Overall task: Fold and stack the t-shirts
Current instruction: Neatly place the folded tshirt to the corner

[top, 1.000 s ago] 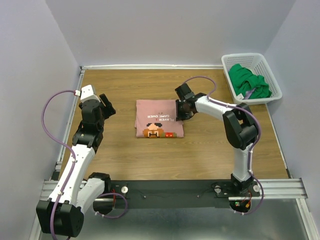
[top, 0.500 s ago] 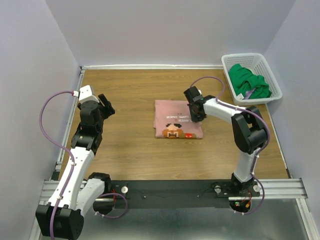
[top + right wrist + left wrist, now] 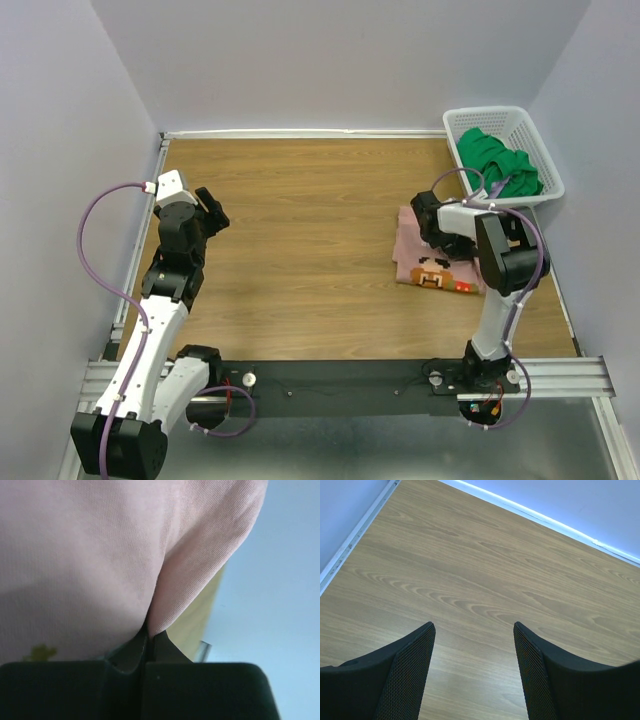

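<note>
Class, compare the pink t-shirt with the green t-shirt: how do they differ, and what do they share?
The pink t-shirt lies folded on the table; the green t-shirt sits bunched in the white basket. The pink one shows a cartoon print; the green one shows none. The right gripper is shut on the pink one; no gripper touches the green one. Both are cloth tees.

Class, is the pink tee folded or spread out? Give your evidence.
Folded. The pink tee lies as a compact rectangle, no sleeves showing; the right pincer is shut on its edge.
</note>
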Motion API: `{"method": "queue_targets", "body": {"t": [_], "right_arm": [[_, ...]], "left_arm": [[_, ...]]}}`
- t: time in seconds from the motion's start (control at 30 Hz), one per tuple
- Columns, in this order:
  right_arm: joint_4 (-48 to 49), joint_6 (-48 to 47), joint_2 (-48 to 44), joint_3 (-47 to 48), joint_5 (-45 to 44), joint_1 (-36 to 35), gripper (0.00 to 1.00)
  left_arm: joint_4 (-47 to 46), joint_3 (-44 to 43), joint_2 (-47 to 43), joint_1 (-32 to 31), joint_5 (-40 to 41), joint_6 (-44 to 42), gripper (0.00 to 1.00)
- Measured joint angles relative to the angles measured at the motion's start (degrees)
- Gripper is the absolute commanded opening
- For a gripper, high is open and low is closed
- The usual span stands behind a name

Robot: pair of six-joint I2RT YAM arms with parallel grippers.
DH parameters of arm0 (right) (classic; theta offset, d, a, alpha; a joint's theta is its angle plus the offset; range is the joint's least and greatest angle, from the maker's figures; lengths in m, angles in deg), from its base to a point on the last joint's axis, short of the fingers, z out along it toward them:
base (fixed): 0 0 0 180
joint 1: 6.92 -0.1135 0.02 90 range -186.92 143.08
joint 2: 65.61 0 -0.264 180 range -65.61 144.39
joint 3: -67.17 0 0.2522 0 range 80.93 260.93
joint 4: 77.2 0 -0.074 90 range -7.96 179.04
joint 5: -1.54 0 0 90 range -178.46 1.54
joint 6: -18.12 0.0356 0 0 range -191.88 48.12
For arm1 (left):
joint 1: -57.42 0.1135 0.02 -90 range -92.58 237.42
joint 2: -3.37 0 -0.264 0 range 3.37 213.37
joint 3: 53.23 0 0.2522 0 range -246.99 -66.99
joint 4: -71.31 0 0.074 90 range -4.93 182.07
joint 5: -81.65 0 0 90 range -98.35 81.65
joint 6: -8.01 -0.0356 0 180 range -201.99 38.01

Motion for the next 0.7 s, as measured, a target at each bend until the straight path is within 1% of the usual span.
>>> {"method": "queue_targets", "body": {"t": [0.13, 0.23, 0.33, 0.4, 0.47, 0.7], "right_arm": [[-0.72, -2.60, 4.13, 0.46, -7.89, 2.45, 0.01], [-1.33, -3.89, 5.95, 2.54, -10.36, 4.20, 0.00], [-1.29, -5.77, 6.69, 5.70, -13.42, 7.61, 0.00], [-1.51, -7.34, 6.91, 7.15, -14.45, 10.36, 0.01], [-1.60, -9.25, 6.95, 7.76, -14.49, 11.63, 0.01], [-1.29, -14.10, 6.51, 7.78, -13.07, 14.01, 0.01]], "left_arm": [[-0.02, 0.00, -0.11, -0.37, 0.00, 0.00, 0.73], [0.00, 0.00, -0.48, -1.20, 0.07, 0.00, 0.73], [-0.02, 0.00, -0.70, -2.12, 0.11, -0.02, 0.73], [-0.02, 0.00, -0.68, -2.56, 0.28, -0.04, 0.72], [-0.02, 0.00, -0.68, -2.89, 0.46, -0.04, 0.73], [-0.02, 0.00, -0.22, -3.06, 0.55, -0.04, 0.73]]}}
